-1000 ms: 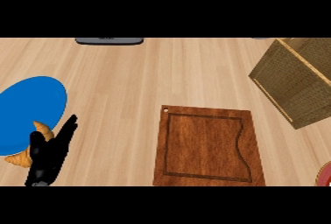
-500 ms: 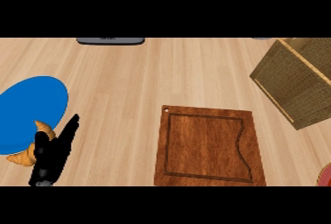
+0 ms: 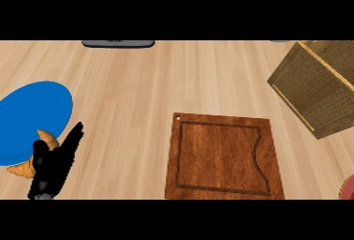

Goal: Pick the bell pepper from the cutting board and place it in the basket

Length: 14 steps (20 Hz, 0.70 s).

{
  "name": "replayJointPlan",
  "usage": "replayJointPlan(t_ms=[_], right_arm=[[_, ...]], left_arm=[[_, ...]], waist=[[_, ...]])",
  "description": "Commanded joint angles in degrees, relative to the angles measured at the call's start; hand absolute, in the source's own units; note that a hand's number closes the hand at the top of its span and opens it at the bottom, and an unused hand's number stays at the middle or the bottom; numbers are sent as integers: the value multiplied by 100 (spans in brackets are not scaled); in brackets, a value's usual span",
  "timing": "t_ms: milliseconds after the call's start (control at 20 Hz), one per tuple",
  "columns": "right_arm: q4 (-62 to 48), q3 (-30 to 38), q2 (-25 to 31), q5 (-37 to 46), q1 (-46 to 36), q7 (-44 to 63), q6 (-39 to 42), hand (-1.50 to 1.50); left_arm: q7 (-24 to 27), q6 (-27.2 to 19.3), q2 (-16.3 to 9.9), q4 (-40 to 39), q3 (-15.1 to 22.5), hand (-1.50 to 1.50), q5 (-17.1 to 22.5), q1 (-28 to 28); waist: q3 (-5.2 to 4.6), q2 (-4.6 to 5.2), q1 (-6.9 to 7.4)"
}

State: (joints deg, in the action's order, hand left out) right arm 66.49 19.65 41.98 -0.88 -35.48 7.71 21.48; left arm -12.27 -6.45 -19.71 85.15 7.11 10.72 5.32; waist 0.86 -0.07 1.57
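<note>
Head view | left hand fingers straight, holding nothing, beside croissant | cutting board bare | basket right

The cutting board is a dark brown wooden rectangle lying flat on the table, near the front and a little right of centre. A shallow groove runs around inside its edge, and a small hole sits in its far left corner. Its top is bare. The basket is a tan woven box at the far right, tilted in view, with its right side cut by the frame. The two lie apart, the basket farther back.
</note>
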Motion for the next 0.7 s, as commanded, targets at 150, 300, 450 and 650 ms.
replayJointPlan(t_ms=[150, 300, 450, 650], right_arm=[[-974, -478, 372, 1179, -131, -1173, -314, 150], [-1396, -450, 568, 1346, -127, -1886, -303, -150], [-2051, -370, 507, 1483, -348, -2429, -596, -150], [-2531, -113, 753, 1236, -983, -2253, -292, -150]], left_arm=[[66, 103, 188, -522, 89, 0, -24, 284], [-279, 132, 145, -345, 95, 0, 11, 214], [-341, -42, 271, -139, 193, 0, -155, 245], [-117, -76, 459, -547, 166, 0, -228, 104]], waist=[[-83, 85, 48], [-78, 71, 16], [-75, 67, 38], [-82, 71, 14]])
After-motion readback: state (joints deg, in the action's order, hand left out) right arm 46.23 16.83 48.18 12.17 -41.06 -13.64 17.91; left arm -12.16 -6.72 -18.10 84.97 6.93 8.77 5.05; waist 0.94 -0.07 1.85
